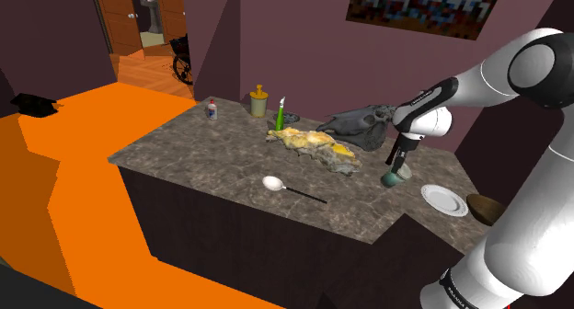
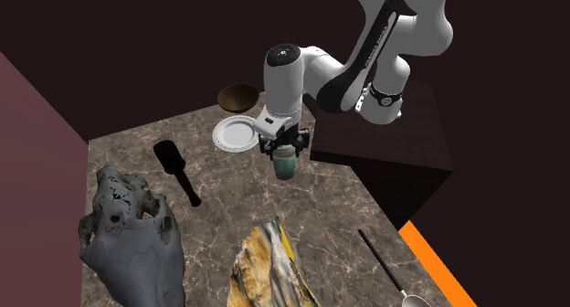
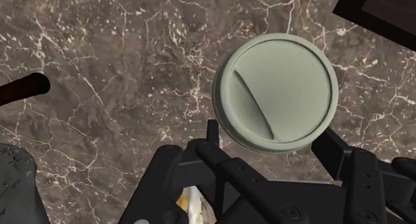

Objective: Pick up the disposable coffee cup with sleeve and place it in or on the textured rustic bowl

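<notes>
The coffee cup (image 1: 396,177) is teal with a grey lid (image 3: 275,91) and stands upright near the counter's corner by the stand. My gripper (image 1: 398,164) comes down on it from above. Its black fingers (image 3: 212,133) press against both sides just under the lid, so it is shut on the cup (image 2: 287,163). I cannot tell whether the cup's base still touches the counter. The brown rustic bowl (image 1: 485,206) sits at the counter's edge, just beyond a white plate (image 1: 444,200). In the second exterior view the bowl (image 2: 239,98) lies behind the plate (image 2: 237,133), to the left of my gripper (image 2: 285,149).
A grey animal skull (image 1: 363,125) and a yellow-grey lumpy mass (image 1: 317,143) lie on the marble counter (image 1: 212,160). A black brush (image 2: 176,168) lies near the plate. A spoon (image 1: 285,188) rests toward the front edge. Small bottles (image 1: 259,101) stand at the far side.
</notes>
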